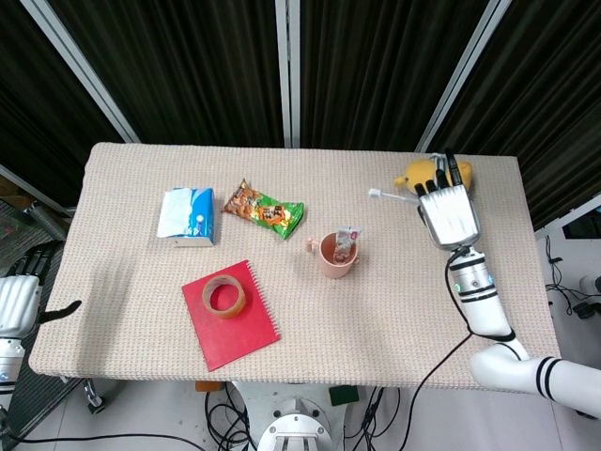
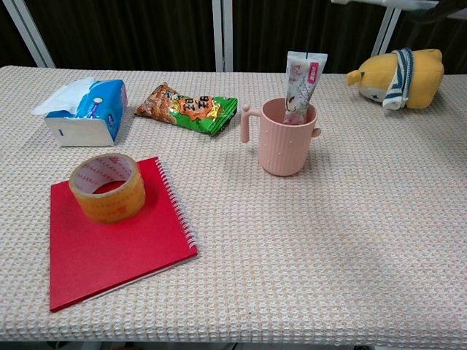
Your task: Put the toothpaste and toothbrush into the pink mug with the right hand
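Note:
The pink mug (image 1: pixel 335 256) (image 2: pixel 284 138) stands near the table's middle with the toothpaste tube (image 1: pixel 346 241) (image 2: pixel 300 76) upright inside it. My right hand (image 1: pixel 449 211) is raised above the table, right of the mug and beyond it. It holds the white toothbrush (image 1: pixel 394 195) by the handle, and the brush head points left. In the chest view only a strip of the toothbrush (image 2: pixel 379 3) shows along the top edge. My left hand (image 1: pixel 17 299) hangs off the table's left side, holding nothing, its fingers apart.
A yellow plush toy (image 1: pixel 441 178) (image 2: pixel 400 68) lies at the back right, under my raised hand. A snack bag (image 2: pixel 186 107) and a blue tissue pack (image 2: pixel 84 111) lie left of the mug. A tape roll (image 2: pixel 107 187) sits on a red notebook (image 2: pixel 109 237).

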Robot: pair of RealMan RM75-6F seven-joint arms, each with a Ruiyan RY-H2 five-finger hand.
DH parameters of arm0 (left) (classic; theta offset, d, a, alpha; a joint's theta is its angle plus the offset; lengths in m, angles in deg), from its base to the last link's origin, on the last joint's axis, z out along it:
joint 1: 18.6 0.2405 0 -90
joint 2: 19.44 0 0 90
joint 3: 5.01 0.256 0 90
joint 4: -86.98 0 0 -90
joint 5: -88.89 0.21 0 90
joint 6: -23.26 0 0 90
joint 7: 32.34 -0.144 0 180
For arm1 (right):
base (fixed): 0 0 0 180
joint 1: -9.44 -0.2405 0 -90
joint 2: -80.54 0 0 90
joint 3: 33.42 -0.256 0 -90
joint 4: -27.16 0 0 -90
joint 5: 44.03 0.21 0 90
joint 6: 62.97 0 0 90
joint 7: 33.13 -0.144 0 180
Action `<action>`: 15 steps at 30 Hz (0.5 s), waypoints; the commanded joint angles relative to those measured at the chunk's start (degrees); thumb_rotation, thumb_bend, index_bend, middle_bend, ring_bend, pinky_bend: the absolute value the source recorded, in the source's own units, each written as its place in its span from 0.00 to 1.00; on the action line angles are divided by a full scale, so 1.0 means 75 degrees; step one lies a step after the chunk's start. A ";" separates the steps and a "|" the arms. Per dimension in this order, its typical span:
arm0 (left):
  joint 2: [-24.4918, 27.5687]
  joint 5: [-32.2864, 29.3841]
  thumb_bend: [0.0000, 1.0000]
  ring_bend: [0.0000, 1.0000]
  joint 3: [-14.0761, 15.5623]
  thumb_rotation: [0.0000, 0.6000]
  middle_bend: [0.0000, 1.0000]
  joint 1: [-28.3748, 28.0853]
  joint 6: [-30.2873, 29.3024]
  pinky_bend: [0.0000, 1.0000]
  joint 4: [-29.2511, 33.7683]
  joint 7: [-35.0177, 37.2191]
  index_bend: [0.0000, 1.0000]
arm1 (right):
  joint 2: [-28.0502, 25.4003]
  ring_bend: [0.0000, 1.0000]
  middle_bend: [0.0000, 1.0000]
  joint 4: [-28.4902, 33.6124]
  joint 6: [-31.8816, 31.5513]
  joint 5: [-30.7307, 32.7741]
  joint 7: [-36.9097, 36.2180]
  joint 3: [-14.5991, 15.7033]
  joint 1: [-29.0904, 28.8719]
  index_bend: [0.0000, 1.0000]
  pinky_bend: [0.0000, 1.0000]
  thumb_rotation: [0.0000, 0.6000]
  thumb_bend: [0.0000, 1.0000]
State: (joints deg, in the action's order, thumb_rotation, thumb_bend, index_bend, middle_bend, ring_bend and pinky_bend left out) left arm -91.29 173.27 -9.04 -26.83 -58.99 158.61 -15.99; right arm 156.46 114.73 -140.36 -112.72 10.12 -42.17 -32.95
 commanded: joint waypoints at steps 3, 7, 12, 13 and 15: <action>0.0007 0.0005 0.08 0.10 -0.0017 1.00 0.11 -0.0024 0.0004 0.22 0.0030 -0.0018 0.11 | -0.0485 0.31 0.62 -0.0222 -0.0262 -0.1168 0.0571 0.0197 -0.0045 0.65 0.07 1.00 0.75; -0.0007 -0.0009 0.08 0.10 -0.0035 1.00 0.11 -0.0046 0.0019 0.22 0.0019 0.0000 0.11 | -0.0654 0.31 0.63 -0.0340 -0.0213 -0.1735 0.0755 0.0218 -0.0158 0.65 0.03 1.00 0.75; -0.0048 -0.0001 0.08 0.10 -0.0023 1.00 0.11 -0.0061 0.0047 0.22 -0.0052 0.0071 0.11 | -0.0861 0.31 0.63 -0.0555 -0.0059 -0.2718 0.1149 0.0313 -0.0438 0.66 0.01 1.00 0.75; -0.0053 -0.0005 0.08 0.10 -0.0022 1.00 0.11 -0.0057 0.0047 0.22 -0.0070 0.0086 0.11 | -0.0911 0.31 0.63 -0.0594 -0.0013 -0.2911 0.1222 0.0347 -0.0493 0.66 0.01 1.00 0.75; -0.0063 -0.0022 0.08 0.10 -0.0025 1.00 0.11 -0.0045 0.0039 0.22 -0.0112 0.0135 0.11 | -0.1028 0.31 0.63 -0.0593 0.0160 -0.3205 0.1353 0.0406 -0.0588 0.66 0.01 1.00 0.75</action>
State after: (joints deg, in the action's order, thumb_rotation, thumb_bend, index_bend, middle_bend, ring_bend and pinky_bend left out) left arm -91.73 173.15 -9.22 -27.19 -58.68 157.84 -15.04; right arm 149.95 110.89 -140.48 -134.36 18.78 -39.81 -36.20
